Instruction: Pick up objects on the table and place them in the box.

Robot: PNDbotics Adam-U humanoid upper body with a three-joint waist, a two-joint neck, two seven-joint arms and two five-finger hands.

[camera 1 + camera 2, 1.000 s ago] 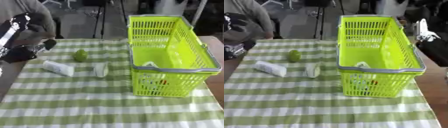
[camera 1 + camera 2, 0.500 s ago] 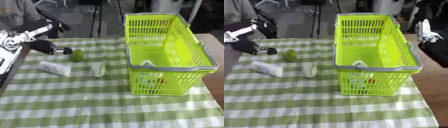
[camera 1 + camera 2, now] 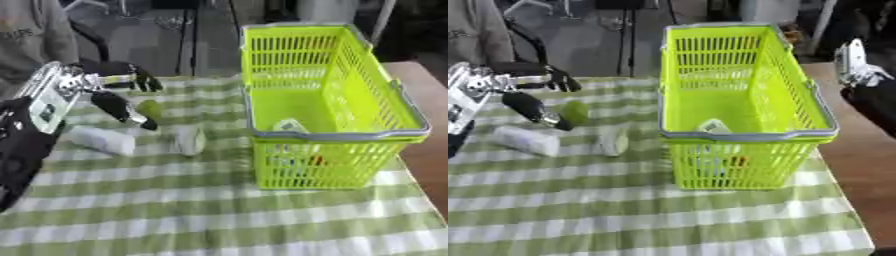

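Robot's left hand reaching for a small green object on a checked surface, with the basket waiting at the right.

Nearest the left edge of the surface lies a white cylinder (image 3: pixel 102 140), and just beside it, toward the middle, a pale cup-like object (image 3: pixel 190 140) lies on its side. Just beyond them the left hand (image 3: pixel 121 95) hovers with its thumb and fingers spread apart, holding nothing; the small round green object (image 3: pixel 575 112) sits between them or just behind the thumb tip, and contact cannot be made out. This looks like the reach-and-grasp step: the next move likely calls for closing around the green object and lifting it. The lime-green basket (image 3: pixel 748 135) stands toward the right edge, already holding a few items. The right hand (image 3: pixel 856 62) shows at the far right edge; its fingers cannot be made out.
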